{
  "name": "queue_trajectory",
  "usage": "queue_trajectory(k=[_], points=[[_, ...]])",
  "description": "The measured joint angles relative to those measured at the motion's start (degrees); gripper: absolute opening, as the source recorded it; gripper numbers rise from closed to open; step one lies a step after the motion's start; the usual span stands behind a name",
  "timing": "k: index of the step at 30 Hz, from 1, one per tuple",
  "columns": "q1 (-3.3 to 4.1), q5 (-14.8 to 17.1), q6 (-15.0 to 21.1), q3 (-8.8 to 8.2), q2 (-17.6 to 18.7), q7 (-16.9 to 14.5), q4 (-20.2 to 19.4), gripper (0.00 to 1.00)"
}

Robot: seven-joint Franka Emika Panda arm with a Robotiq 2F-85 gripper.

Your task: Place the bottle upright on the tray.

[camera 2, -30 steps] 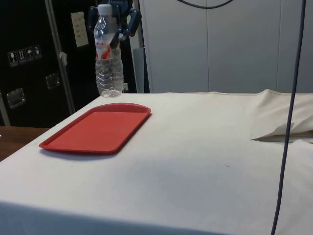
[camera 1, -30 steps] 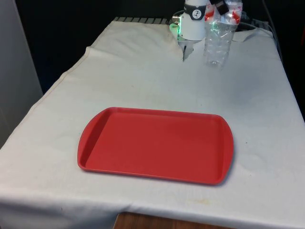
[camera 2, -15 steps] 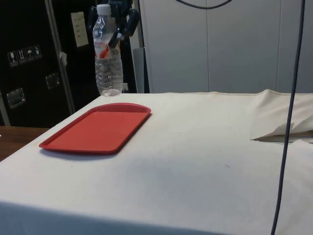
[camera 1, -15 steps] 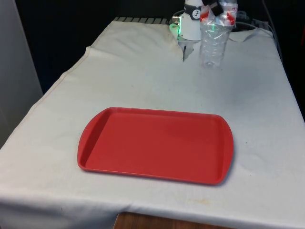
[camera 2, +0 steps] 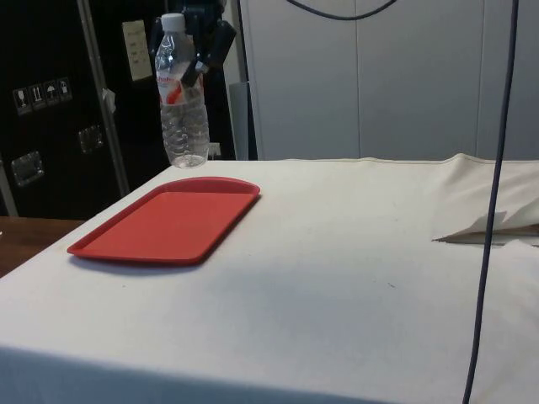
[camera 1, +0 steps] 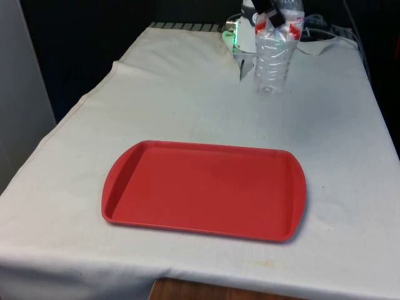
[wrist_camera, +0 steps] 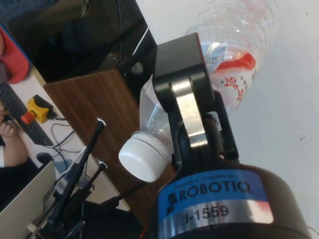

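Since the clear plastic water bottle (camera 2: 184, 93) looks empty, it should be very light, thin-walled and easy to dent — and quick to tip once let go. The gripper (camera 2: 202, 52) is clamped on it well below the white cap (wrist_camera: 144, 158), at the red-and-white label (camera 1: 279, 24), which seems the sensible place to hold it. It hangs roughly upright above the white cloth (camera 1: 187, 100), beyond the far edge of the red tray (camera 1: 206, 190) and well clear of it. That tray is flat with a low raised rim, bare, with plenty of room for the base. Wrinkled cloth lies around it — soft footing, so the tray floor is the steadier spot.
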Motion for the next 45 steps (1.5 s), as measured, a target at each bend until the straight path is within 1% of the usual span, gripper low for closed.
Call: queue_trajectory(k=[6,11,17,19,23,28,34,38,42,45], points=[[0.00,0.06,0.92,-0.17,0.80,0.92,0.29,0.00],[0.00,0.52,1.66,-0.29,1.66,1.03,0.57,0.00],[0.00,1.55,3.55,-0.29,2.81,1.03,0.63,0.00],[0.06,2.35,4.64,-0.29,3.44,0.97,0.69,0.00],[0.06,2.98,5.39,-0.29,4.01,0.86,0.92,0.00],[0.00,3.21,5.44,-0.29,5.96,1.72,3.04,0.00],[-0.06,3.44,5.44,-0.40,7.73,2.23,4.58,0.00],[-0.17,4.07,5.39,-0.74,9.74,2.29,6.25,0.00],[-0.23,4.76,5.10,-1.15,10.89,2.23,7.33,0.00],[-0.34,5.50,4.13,-1.72,12.15,2.18,8.77,0.00]])
